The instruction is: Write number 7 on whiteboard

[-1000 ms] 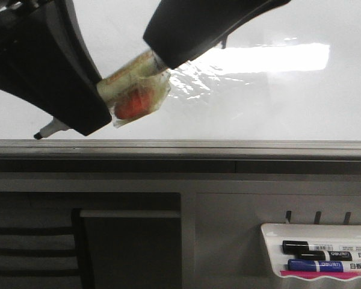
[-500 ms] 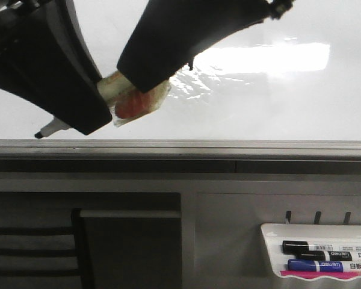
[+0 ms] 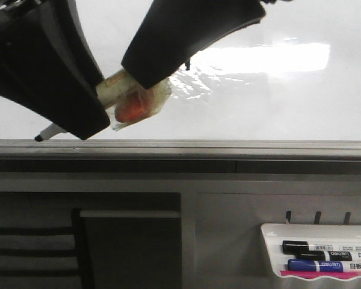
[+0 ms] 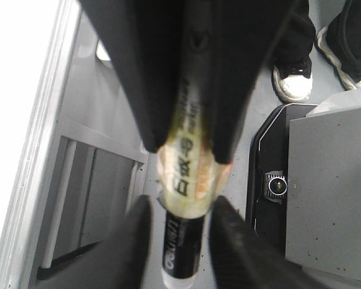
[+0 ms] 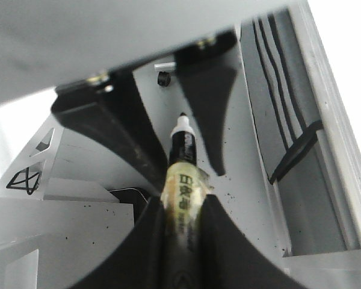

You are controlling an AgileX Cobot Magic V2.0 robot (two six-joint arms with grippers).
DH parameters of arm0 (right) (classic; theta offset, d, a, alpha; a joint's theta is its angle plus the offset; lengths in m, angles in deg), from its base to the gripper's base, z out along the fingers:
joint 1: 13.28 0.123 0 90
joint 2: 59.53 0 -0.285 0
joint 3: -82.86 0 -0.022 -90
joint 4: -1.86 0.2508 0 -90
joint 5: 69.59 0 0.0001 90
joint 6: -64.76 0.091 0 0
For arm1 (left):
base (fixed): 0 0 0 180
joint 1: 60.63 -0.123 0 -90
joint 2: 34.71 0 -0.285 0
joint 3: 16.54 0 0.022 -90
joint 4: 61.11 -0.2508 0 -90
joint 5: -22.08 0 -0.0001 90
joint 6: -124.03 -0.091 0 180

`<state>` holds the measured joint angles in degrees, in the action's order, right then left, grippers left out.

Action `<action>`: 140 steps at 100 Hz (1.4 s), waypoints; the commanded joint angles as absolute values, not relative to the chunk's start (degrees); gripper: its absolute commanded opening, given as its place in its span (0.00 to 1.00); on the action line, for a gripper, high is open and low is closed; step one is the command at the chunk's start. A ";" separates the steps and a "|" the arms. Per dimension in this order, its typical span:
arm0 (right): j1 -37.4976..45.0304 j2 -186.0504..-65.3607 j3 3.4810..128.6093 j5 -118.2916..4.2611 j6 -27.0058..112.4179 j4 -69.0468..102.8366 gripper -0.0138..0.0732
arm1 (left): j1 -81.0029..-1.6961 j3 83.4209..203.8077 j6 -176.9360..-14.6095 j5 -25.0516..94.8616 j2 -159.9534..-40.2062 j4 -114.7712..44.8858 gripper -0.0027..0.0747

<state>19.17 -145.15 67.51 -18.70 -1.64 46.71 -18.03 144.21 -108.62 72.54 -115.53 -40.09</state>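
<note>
The whiteboard [image 3: 259,102] fills the upper front view, with a bright glare patch and a grey rim [image 3: 228,147] below. No number 7 shows on its visible part. A black marker [image 3: 132,102], wrapped in yellowish tape, is held in front of the board, its tip [image 3: 39,137] just above the rim. My right gripper [image 3: 141,75] comes in from above and is shut on the taped barrel [image 5: 182,192]. My left gripper [image 3: 90,127] straddles the marker's black end [image 4: 182,241], its fingers [image 4: 129,241] standing apart from it on both sides.
A white marker tray [image 3: 271,241] at the lower right holds two black markers [image 3: 316,247] and a blue marker [image 3: 319,265]. Grey frame panels and a dark opening [image 3: 132,253] sit below the board. A person's shoes [image 4: 295,81] show on the floor.
The right gripper slid left and down along the taped barrel and closed over it. The left gripper shifted slightly, so less of the marker tip shows below it.
</note>
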 commanded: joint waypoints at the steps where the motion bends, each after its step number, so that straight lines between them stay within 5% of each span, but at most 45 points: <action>1: 19.20 -143.59 69.42 -19.08 -1.98 49.58 0.11 | -17.65 146.13 -108.03 70.23 -113.87 -38.19 0.46; 36: 17.71 -139.13 69.42 -19.44 8.92 37.94 0.11 | -18.88 146.13 -101.60 70.23 -110.42 -47.90 0.47; 58: 17.34 -131.42 68.99 -21.13 29.54 23.45 0.11 | -27.95 146.13 -91.10 70.91 -103.75 -50.84 0.47; 75: 17.25 -125.93 62.44 -34.27 45.74 18.20 0.11 | -36.72 143.72 -85.72 71.16 -99.63 -50.57 0.47; 106: 17.25 -125.60 54.24 -50.38 45.93 19.74 0.11 | -44.03 137.99 -84.93 64.27 -95.69 -43.06 0.47; 140: 10.58 -133.84 65.33 -38.19 49.12 18.56 0.11 | -44.03 137.99 -84.93 64.54 -95.69 -42.46 0.47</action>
<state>11.68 -132.59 61.00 -37.97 48.51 19.26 -43.87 136.47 -85.51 67.45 -96.45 -44.05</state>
